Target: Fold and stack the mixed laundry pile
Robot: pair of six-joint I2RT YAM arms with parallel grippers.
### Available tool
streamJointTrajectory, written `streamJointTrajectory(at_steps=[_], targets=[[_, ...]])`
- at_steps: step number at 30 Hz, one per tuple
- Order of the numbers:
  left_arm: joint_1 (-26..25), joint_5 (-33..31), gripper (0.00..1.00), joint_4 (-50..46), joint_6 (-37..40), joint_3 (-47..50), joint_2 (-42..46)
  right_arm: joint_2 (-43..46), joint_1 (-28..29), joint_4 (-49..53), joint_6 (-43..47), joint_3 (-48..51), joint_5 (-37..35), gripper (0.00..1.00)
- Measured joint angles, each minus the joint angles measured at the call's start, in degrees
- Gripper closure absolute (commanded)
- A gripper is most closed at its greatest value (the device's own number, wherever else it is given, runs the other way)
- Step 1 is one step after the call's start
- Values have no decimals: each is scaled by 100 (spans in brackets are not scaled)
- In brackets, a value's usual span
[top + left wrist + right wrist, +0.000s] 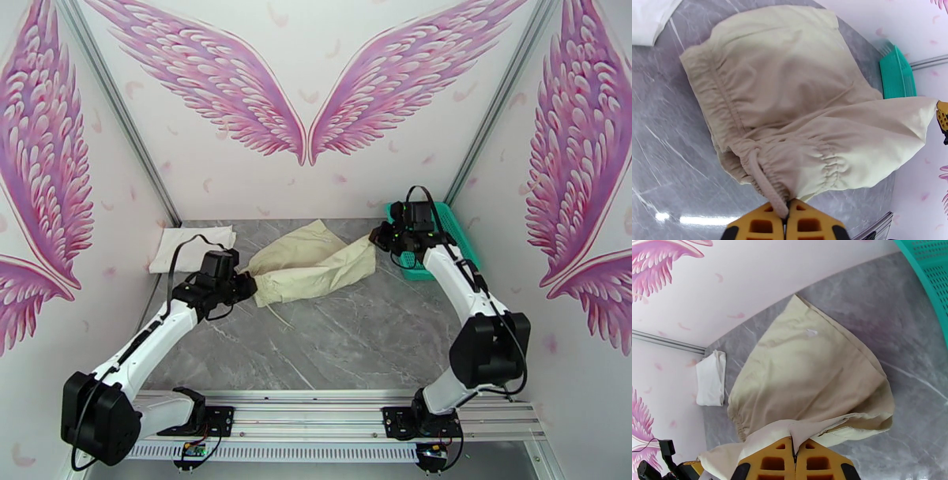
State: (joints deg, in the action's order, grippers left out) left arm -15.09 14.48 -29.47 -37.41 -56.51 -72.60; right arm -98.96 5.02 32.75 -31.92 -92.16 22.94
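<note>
The left gripper (246, 286) pinches the cream-beige garment (316, 264) at its waistband cord while the right gripper (378, 237) pinches the opposite end, so its long axis spans left-right across the far surface (355, 339).

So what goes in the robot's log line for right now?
left tool: shut on beige shorts waistband | right tool: shut on shorts hem | white garment: folded, far-left

corded garment (316, 264) lies mid table (355, 339), pinched at its left end by left gripper (245, 286) and at its right end by right gripper (378, 237). folded shirt (193, 241) in far left corner. mesh basket (462, 233) far right, behind right gripper.
</note>
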Motion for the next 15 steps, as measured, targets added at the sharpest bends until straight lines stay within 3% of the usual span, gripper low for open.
streamJointTrajectory(at_steps=[8,15], targets=[[758,378,100,431,55,-199,-723,-1845,308,-160,0,-2061,184,100],[1082,466,100,726,35,-225,-1283,-3383,605,-247,74,-3753,323,100]])
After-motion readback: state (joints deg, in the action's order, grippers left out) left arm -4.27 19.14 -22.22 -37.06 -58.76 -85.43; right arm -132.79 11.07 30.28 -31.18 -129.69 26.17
